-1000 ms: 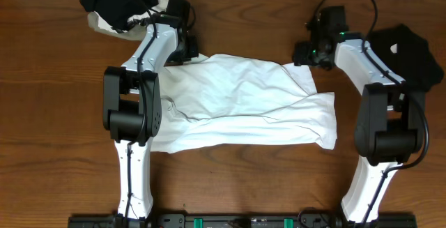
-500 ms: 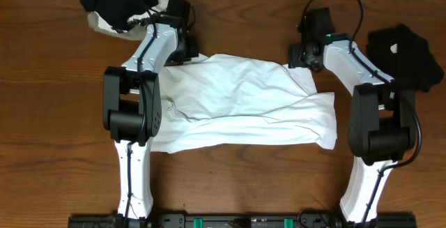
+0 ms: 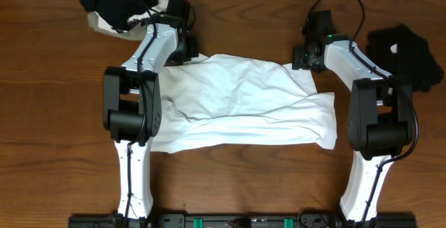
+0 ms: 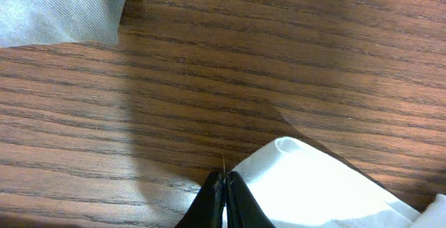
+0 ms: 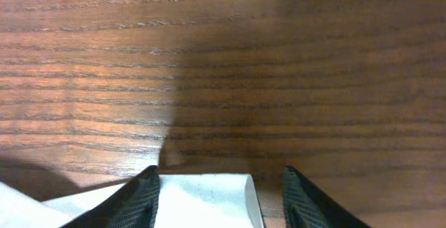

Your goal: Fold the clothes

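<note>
A large white T-shirt (image 3: 244, 102) lies crumpled across the middle of the wooden table. My left gripper (image 3: 189, 54) sits at its upper left corner. In the left wrist view this gripper (image 4: 224, 176) is shut, with a sliver of the white T-shirt (image 4: 306, 186) pinched between its tips. My right gripper (image 3: 301, 59) is at the shirt's upper right corner. In the right wrist view it (image 5: 219, 176) stands open and low over the table. A corner of the T-shirt (image 5: 205, 200) lies between its fingers (image 5: 139, 196), nearer the left one.
A black garment (image 3: 408, 54) lies at the right edge, beside the right arm. A pile of black and light clothes (image 3: 118, 5) sits at the top left, behind the left arm. Grey cloth (image 4: 56, 8) shows at the upper left of the left wrist view.
The right arm has come down a little at the shirt's upper right corner, and its jaws have narrowed. The left arm and the shirt have not moved.
</note>
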Motion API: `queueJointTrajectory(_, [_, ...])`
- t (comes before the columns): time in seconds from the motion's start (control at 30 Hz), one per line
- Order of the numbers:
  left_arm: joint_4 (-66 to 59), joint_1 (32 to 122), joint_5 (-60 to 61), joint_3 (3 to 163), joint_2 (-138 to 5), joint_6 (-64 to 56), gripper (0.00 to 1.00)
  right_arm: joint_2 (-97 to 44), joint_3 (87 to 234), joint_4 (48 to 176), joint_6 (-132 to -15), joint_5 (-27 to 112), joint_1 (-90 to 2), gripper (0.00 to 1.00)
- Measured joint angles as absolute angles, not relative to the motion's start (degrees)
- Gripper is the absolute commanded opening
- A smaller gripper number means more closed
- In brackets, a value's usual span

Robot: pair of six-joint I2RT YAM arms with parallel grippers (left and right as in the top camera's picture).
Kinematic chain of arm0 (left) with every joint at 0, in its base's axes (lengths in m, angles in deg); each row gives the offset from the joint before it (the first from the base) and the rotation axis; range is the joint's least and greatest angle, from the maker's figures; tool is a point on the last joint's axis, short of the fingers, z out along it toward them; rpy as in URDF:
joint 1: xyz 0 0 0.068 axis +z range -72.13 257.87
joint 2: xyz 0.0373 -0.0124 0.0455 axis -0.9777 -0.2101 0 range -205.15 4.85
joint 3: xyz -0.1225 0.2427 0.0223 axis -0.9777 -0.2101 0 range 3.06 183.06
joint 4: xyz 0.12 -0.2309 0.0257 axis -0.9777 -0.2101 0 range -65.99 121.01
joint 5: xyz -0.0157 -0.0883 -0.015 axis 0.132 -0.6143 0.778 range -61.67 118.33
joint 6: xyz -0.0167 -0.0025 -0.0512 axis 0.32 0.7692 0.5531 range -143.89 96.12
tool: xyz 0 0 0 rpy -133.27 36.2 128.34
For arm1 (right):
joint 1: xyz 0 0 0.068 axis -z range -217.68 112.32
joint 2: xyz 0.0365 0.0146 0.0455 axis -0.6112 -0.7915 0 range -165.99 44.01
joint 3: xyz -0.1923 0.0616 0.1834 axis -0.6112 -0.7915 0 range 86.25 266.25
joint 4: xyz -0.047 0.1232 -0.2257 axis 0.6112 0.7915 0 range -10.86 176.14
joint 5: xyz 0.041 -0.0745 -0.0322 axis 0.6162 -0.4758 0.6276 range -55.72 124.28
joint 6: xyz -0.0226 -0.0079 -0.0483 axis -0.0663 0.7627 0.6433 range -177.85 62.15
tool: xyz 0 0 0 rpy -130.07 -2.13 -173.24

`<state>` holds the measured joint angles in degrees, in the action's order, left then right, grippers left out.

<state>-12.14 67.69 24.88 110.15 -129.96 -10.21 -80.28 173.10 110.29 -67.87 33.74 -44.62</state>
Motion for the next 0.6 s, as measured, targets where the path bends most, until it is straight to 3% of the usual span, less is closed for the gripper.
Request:
queueJointTrajectory(0.43, [-12.0, 67.7, 24.9, 110.2, -130.0, -10.2, 0.06, -80.5, 173.2, 109.9, -68.4, 34.0, -44.6, 0.04])
queueJointTrajectory(0.6, [-12.0, 67.7, 24.9, 110.2, -130.0, -10.2, 0.06, -80.6, 173.8, 111.3, -69.2, 34.3, -44.6, 0.01])
